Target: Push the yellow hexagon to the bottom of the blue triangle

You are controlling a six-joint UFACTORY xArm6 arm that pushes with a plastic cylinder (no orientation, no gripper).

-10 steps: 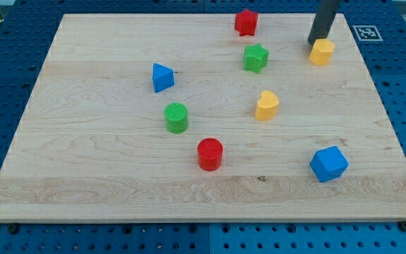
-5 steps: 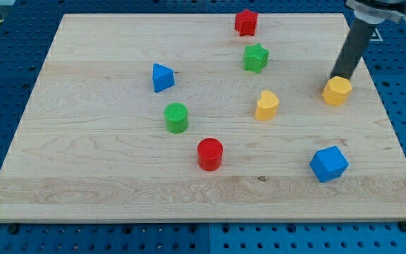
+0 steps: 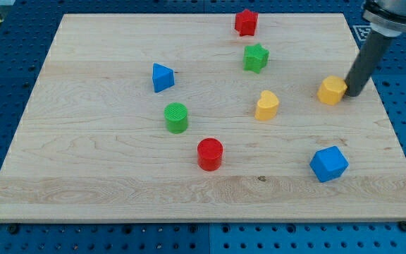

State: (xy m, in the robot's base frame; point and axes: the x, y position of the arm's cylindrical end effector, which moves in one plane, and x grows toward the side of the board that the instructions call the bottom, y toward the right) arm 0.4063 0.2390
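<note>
Tip (image 3: 353, 93) right of yellow hexagon (image 3: 332, 90)

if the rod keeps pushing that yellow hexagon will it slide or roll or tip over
Probably slide: the yellow hexagon sits squat and flat on the smooth board. It may twist, since my tip touches its right edge off-centre. It looks light.

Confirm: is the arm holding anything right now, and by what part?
Nothing is held; there is no gripper. My tip sits against the yellow hexagon on its side toward the view's right, placed to push it only.
</note>
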